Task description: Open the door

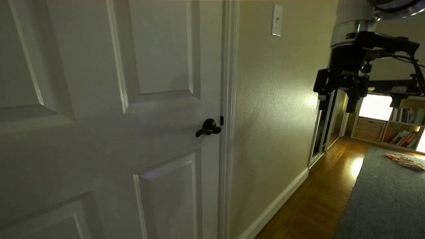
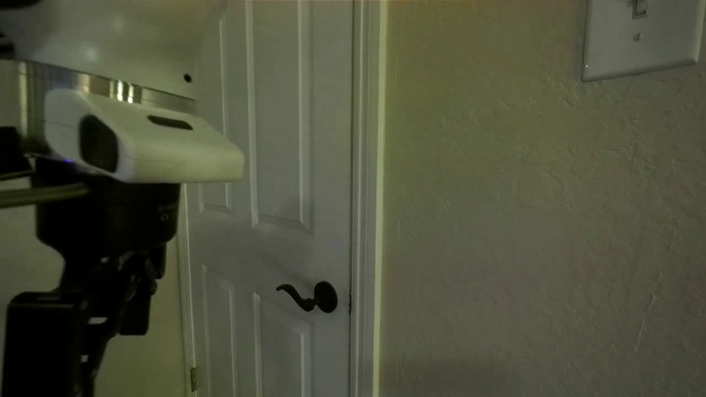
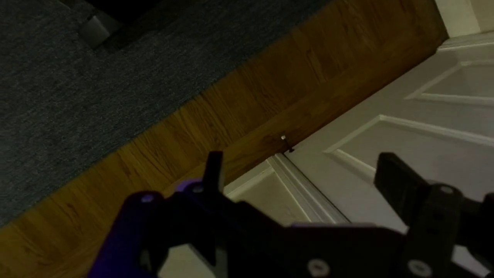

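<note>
The tall white panelled door (image 1: pixel 166 142) looks shut in its frame in both exterior views (image 2: pixel 281 242). Its small black lever handle (image 1: pixel 209 127) sits near the jamb edge and also shows in an exterior view (image 2: pixel 324 298). My gripper (image 1: pixel 337 107) hangs pointing down, apart from the door and handle. In the wrist view its jaws (image 3: pixel 301 156) are wide apart with nothing between them. Behind them lie the door's lower part (image 3: pixel 328 173) and its frame; the handle does not show there. In an exterior view the fingertips are cut off at the lower left.
A wall with a light switch (image 1: pixel 277 20) adjoins the door frame. A small doorstop (image 3: pixel 287 143) sticks out at the door's foot. A grey rug (image 1: pixel 382 196) lies on the wood floor (image 1: pixel 305 205). A bookshelf (image 1: pixel 368 127) and light-framed sliding door (image 1: pixel 327 119) stand farther back.
</note>
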Robot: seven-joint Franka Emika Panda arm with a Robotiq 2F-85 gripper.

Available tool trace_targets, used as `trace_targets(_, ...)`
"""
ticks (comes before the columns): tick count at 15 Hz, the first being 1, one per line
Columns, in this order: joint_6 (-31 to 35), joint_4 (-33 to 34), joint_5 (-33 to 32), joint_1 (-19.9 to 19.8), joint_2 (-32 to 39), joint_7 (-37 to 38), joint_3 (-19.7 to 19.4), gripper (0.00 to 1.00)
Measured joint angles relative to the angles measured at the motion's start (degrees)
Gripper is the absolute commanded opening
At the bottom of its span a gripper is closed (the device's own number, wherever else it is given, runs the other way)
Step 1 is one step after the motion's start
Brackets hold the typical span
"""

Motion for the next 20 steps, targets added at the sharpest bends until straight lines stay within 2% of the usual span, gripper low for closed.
trace_targets(3,0.12,4.54,0.18,0.65,5.03,5.11,1.53,1.00)
trace_targets(6,-1.39,7.85,0.32,1.30,7.60,3.72,1.83,1.00)
trace_targets(15,-1.97,8.56,0.58,1.43,8.01,3.40,1.82,1.00)
trace_targets(20,1.41,11.80,2.03,3.34,13.17,11.07,2.73,1.00)
